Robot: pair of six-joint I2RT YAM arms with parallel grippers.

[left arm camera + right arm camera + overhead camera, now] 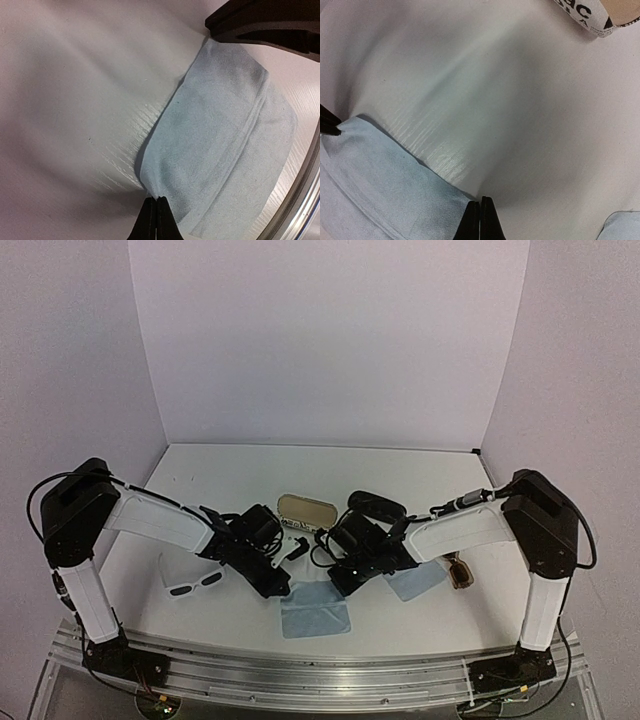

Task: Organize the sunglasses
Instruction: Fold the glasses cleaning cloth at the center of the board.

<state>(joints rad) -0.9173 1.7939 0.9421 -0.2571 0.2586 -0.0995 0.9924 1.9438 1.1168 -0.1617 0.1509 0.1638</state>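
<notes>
While your left gripper (156,202) and right gripper (480,202) are each clamped shut on a corner of one blue cloth (225,135), the white sunglasses (195,585) lie out to the left and the brown sunglasses (461,570) to the right, both unheld. Risk: lifting unevenly could slip a corner free and crumple the cloth.

Left arm (155,520), right arm (465,532): white boxy links, bulky black joints, black wrists. Black cable (30,502) loops off each shoulder, 9 and 3 o'clock. Fingers (150,220) thin, black.
</notes>
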